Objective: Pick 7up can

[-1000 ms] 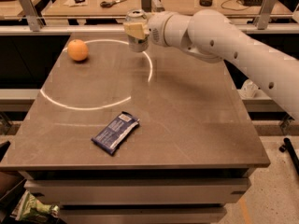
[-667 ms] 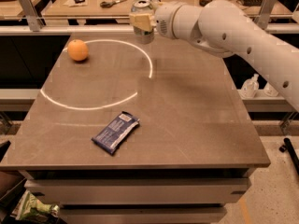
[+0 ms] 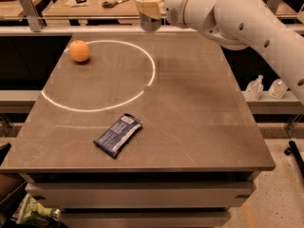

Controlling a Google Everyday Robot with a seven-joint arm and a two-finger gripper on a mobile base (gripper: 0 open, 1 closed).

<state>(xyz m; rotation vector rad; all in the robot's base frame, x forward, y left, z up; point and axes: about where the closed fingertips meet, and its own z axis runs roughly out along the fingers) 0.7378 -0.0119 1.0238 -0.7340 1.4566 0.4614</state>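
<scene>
The 7up can [image 3: 150,22], silvery with a metal top, hangs in the air above the table's far edge, near the top middle of the camera view. My gripper [image 3: 149,7] is shut on it, its pale fingers [image 3: 151,8] clamped around the can's upper body. The white arm reaches in from the right. The can's markings are mostly hidden by the fingers.
An orange [image 3: 79,51] sits at the far left of the brown table [image 3: 199,122], on a white painted circle [image 3: 145,84]. A flat blue snack packet [image 3: 118,134] lies near the front. Two small bottles [image 3: 266,88] stand on a shelf at right. A workbench with scissors [image 3: 115,3] lies behind.
The gripper has lifted the can higher and carried it slightly right, away from the table surface toward the top of the view.
</scene>
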